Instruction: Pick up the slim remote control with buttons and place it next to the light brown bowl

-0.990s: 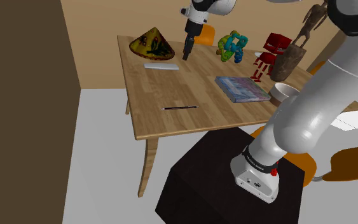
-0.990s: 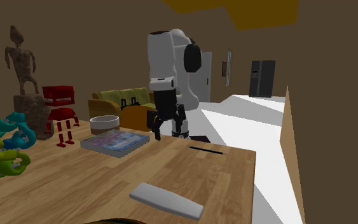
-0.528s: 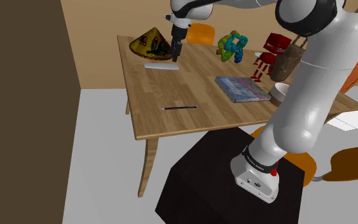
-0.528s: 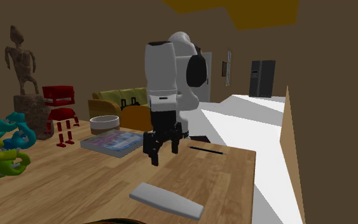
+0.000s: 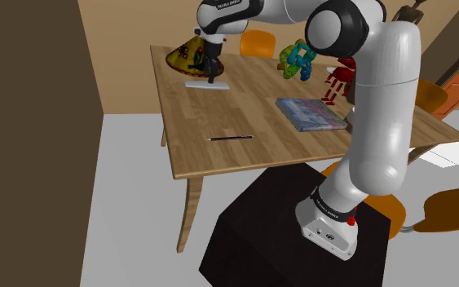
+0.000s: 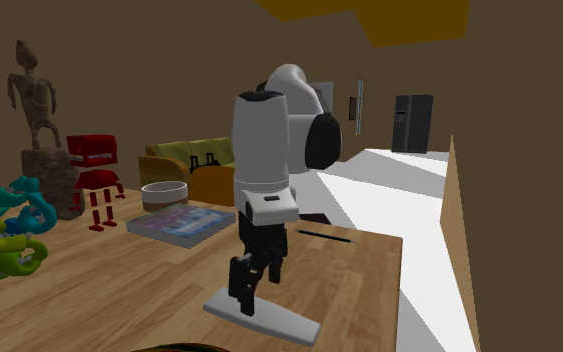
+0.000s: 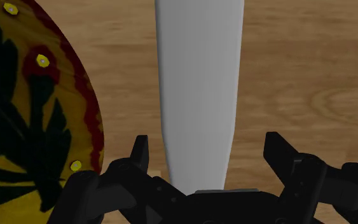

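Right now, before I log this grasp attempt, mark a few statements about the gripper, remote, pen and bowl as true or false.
The gripper is open, straddling the remote. True.
The remote is lifted off the table. False: it lies flat on it.
The pen touches the remote. False: it lies well apart from it.
The bowl stands close to the book. True.

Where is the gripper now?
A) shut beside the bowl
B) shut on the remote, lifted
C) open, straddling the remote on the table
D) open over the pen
C: the gripper is open astride the remote, which lies flat on the table.
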Robot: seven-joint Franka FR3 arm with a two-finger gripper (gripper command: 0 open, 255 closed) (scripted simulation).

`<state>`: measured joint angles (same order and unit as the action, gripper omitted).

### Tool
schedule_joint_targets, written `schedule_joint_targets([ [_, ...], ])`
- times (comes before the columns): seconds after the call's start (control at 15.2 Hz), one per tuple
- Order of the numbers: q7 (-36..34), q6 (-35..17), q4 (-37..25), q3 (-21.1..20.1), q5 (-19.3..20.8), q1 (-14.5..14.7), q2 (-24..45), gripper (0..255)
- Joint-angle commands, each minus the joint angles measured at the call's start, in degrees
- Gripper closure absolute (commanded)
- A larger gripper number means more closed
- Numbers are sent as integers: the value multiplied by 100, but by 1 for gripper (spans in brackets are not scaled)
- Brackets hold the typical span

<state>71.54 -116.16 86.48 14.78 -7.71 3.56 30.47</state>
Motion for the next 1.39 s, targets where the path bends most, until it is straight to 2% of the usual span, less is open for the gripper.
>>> schedule_joint_targets([
  [0.0, 48, -118, 0, -20, -19, -16, 118, 0],
  [0.33, 73, -395, 138, -44, -60, -27, 260, 0],
  [0.79, 73, -393, 135, -45, -60, -28, 261, 0],
  [0.86, 73, -393, 135, -45, -60, -28, 261, 255],
  [1.32, 73, -391, 133, -45, -60, -28, 262, 255],
])
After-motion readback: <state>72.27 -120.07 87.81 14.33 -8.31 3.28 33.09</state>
